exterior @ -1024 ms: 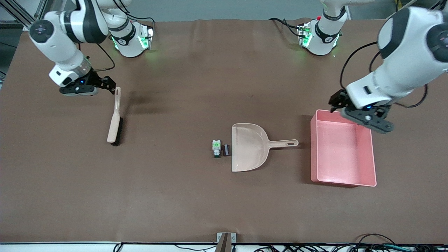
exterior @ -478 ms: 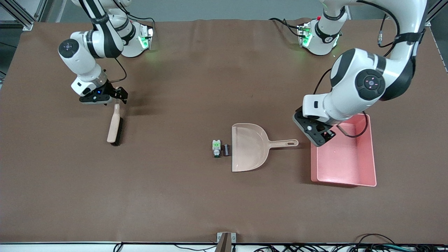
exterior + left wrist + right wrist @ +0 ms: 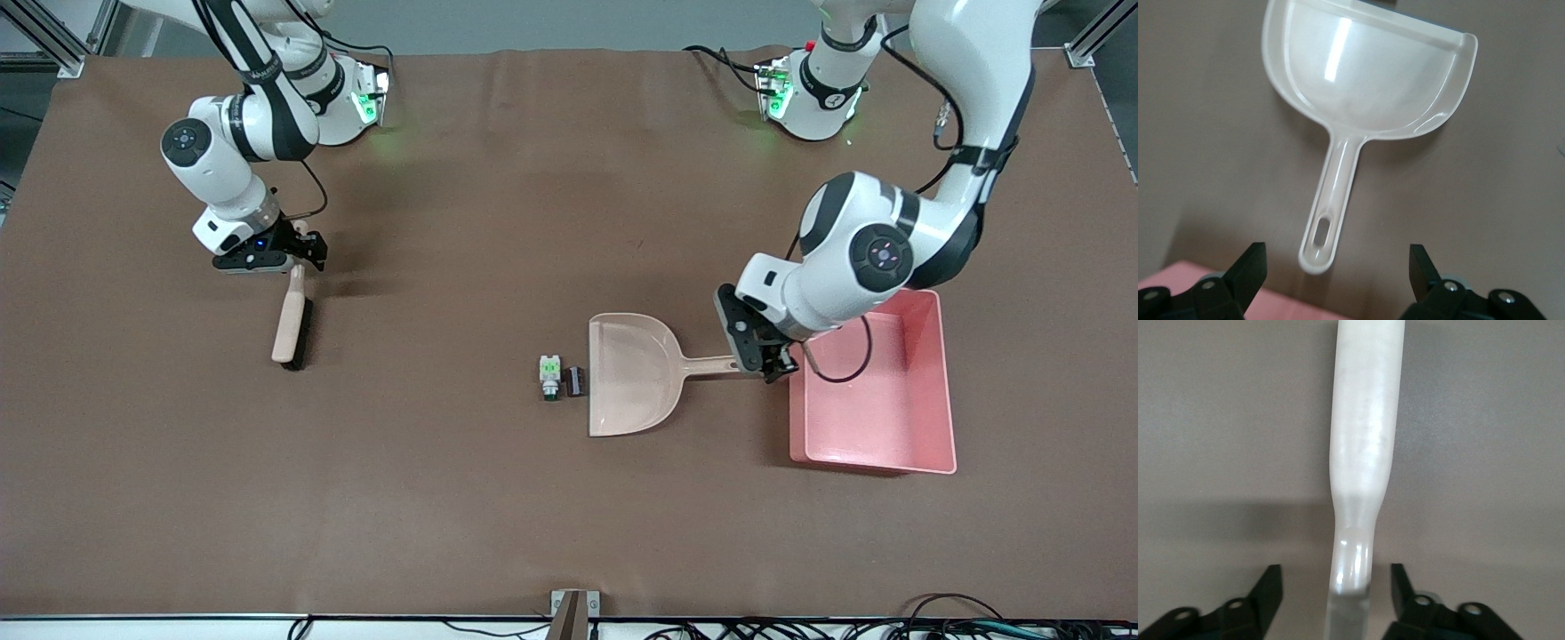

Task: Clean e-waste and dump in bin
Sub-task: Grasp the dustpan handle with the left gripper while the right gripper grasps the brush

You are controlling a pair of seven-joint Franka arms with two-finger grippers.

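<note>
The e-waste lies mid-table: a whitish-grey switch (image 3: 550, 376) and a dark block (image 3: 576, 380) side by side at the mouth of the beige dustpan (image 3: 633, 373). The pink bin (image 3: 925, 462) stands beside the dustpan's handle end, toward the left arm's end. My left gripper (image 3: 770, 363) is open and high over the tip of the dustpan handle (image 3: 1328, 213). My right gripper (image 3: 305, 255) is open, straddling the end of the brush handle (image 3: 1361, 453) without touching it. The brush (image 3: 292, 322) lies flat toward the right arm's end.
A corner of the pink bin (image 3: 1168, 279) shows right beside my left gripper's finger. A small metal bracket (image 3: 573, 609) sits at the table edge nearest the front camera. The brown table (image 3: 444, 498) is bare elsewhere.
My left gripper has moved from over the bin down toward the tip of the dustpan handle. My right gripper has come down onto the end of the brush handle. Nothing on the table moved.
</note>
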